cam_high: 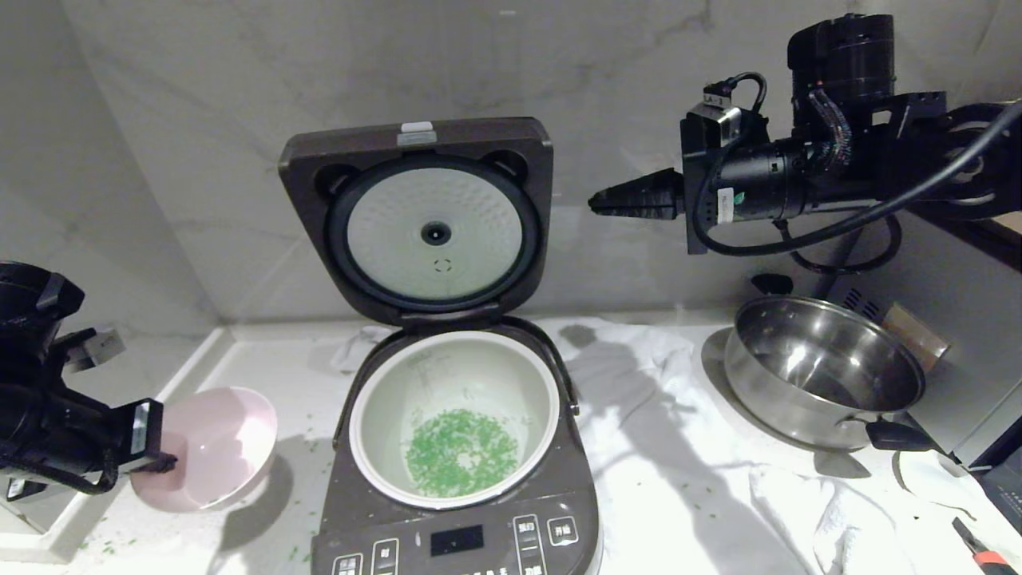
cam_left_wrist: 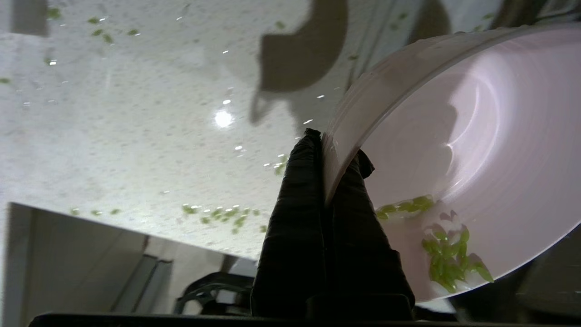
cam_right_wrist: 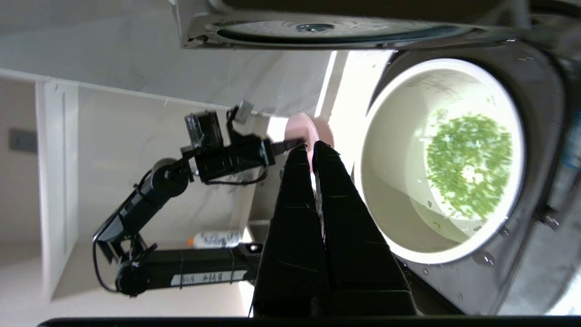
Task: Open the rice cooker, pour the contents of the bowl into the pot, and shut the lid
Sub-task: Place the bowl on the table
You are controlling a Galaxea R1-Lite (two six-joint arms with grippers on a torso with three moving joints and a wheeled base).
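Head view: the rice cooker (cam_high: 459,511) stands open, its lid (cam_high: 419,216) upright with a dimpled silver plate; green bits (cam_high: 461,451) lie in the smooth off-white pot (cam_high: 453,415). Left wrist view: the left gripper (cam_left_wrist: 324,181) pinches the glossy pink bowl (cam_left_wrist: 476,136) by its rim. Right wrist view: the right gripper (cam_right_wrist: 311,152) hangs closed and empty beside the cooker.

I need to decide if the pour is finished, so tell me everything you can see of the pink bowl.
The bowl is small, round, pale pink outside with a glossy pale pink inside, like glazed ceramic or plastic. It sits left of the rice cooker, tilted with its mouth towards the cooker. The left claw is shut on its rim, one finger inside and one outside. It is almost empty: a small cluster of green bits clings near the low side of the inside.
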